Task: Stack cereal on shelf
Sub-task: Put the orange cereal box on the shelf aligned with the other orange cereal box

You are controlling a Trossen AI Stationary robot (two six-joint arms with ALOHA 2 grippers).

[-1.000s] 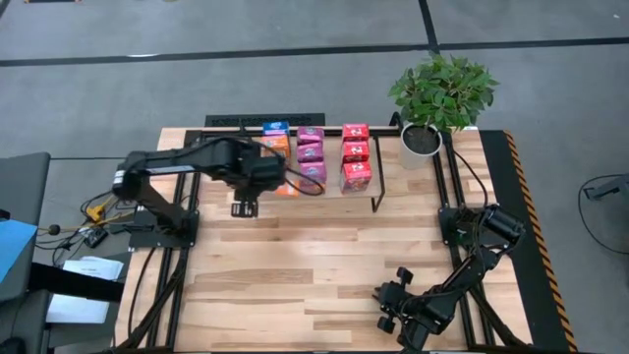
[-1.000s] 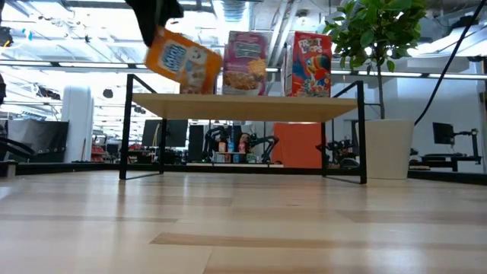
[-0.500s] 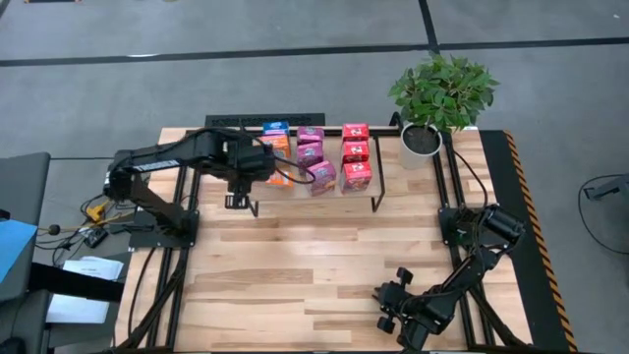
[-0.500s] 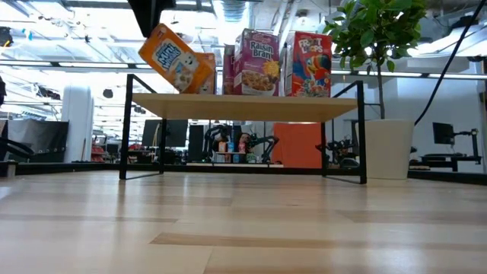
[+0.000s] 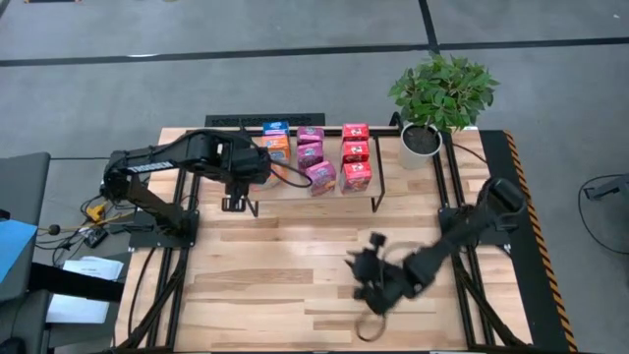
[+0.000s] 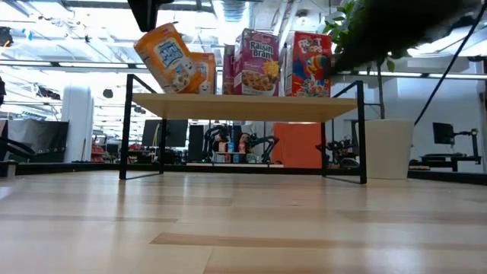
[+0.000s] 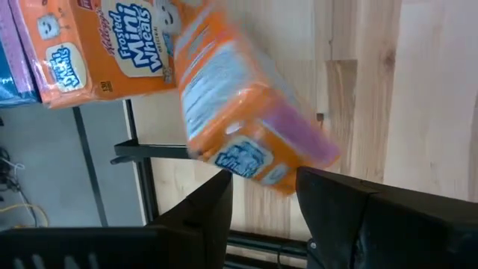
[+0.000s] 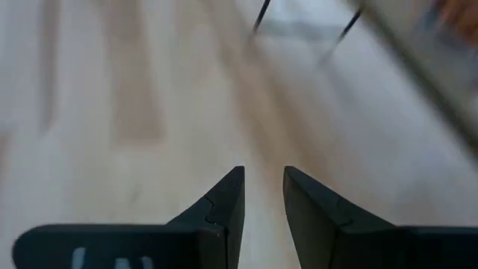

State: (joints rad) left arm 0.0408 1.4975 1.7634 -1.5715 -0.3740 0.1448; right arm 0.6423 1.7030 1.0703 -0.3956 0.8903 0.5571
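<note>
My right gripper [image 5: 366, 278], fingers nearly together and holding nothing, has swung out over mid-table, while beyond it my left gripper [image 5: 239, 175] is empty just off a tilted orange box [image 6: 169, 57] shifted toward the shelf [image 6: 243, 107] end, so the placement is unfinished.

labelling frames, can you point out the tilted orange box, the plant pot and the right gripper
tilted orange box [image 6: 169, 56], low view, its printed front
plant pot [image 5: 421, 144], high view, its white wall
right gripper [image 8: 263, 193], right wrist view, between its fingertips
</note>
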